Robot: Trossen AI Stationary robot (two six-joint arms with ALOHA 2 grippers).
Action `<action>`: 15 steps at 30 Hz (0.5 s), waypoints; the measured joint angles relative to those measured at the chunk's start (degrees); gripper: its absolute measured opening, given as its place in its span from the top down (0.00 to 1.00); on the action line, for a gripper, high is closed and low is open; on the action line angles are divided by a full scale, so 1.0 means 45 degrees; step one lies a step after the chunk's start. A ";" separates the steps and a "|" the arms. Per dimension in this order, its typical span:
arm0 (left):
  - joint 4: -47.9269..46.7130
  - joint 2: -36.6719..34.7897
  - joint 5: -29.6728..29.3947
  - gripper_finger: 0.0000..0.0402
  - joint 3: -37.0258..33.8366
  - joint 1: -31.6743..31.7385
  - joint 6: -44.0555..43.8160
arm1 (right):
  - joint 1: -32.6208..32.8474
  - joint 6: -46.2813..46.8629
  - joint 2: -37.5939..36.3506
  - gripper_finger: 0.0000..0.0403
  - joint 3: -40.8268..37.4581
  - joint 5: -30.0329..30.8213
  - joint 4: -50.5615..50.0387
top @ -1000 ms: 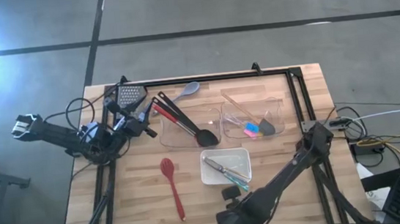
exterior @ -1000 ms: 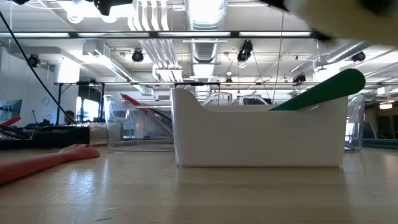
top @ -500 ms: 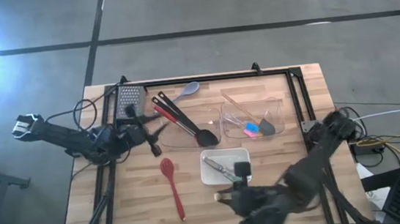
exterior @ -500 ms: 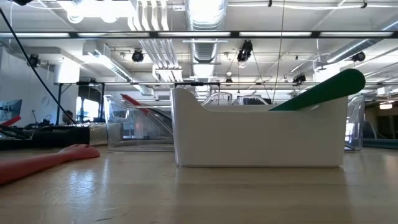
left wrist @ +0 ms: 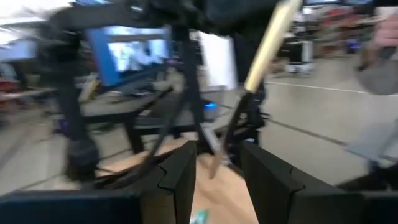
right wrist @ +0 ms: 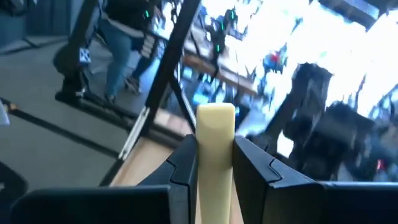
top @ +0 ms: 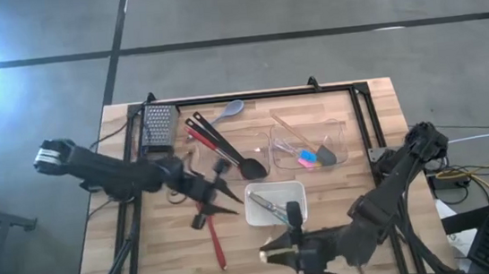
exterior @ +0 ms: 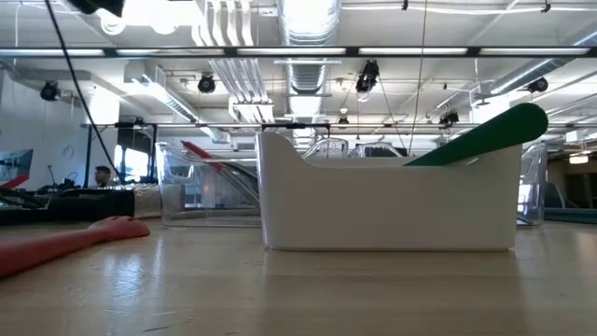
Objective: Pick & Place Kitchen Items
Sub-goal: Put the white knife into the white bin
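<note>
On the wooden tabletop [top: 349,190] the left gripper [top: 216,192] hangs over the red spoon [top: 210,226], at about 9 o'clock from the white tray [top: 275,191]; its jaws stand narrowly apart with nothing between them. The right gripper [right wrist: 214,163] sits near the front edge, at 6 o'clock from the tray, its jaws closed on a cream handle [right wrist: 215,152]. A black ladle lies in the bin [top: 201,170] at 11 o'clock from the tray. A green-handled tool [exterior: 480,137] leans out of the tray.
</note>
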 joint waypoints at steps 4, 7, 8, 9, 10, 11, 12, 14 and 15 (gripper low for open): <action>0.0010 0.1720 0.1639 0.67 0.1294 0.0022 -0.0053 | -0.0097 -0.0833 -0.0364 0.85 -0.0821 -0.0770 0.1158; -0.0021 0.2829 0.2956 0.67 0.2326 0.0017 -0.0236 | -0.0099 -0.0794 -0.0662 0.85 -0.1228 -0.0823 0.1275; -0.0004 0.3174 0.3311 0.67 0.2707 0.0017 -0.0324 | -0.0111 -0.0760 -0.0772 0.85 -0.1368 -0.0935 0.1442; 0.0015 0.3466 0.3583 0.67 0.3049 0.0013 -0.0369 | -0.0114 -0.0761 -0.0846 0.85 -0.1475 -0.1037 0.1660; -0.0011 0.3777 0.3854 0.67 0.3397 0.0015 -0.0397 | -0.0114 -0.0760 -0.0928 0.85 -0.1565 -0.1081 0.1792; -0.0015 0.4067 0.4021 0.67 0.3744 0.0017 -0.0409 | -0.0109 -0.0760 -0.0945 0.85 -0.1621 -0.1100 0.1802; 0.0009 0.4317 0.4094 0.67 0.4047 0.0017 -0.0406 | -0.0109 -0.0753 -0.0945 0.85 -0.1655 -0.1110 0.1798; -0.0066 0.4713 0.4292 0.67 0.4532 0.0017 -0.0362 | -0.0109 -0.0745 -0.0933 0.85 -0.1724 -0.1137 0.1726; -0.0020 0.4886 0.4356 0.67 0.4787 0.0017 -0.0298 | -0.0109 -0.0746 -0.0921 0.85 -0.1742 -0.1136 0.1722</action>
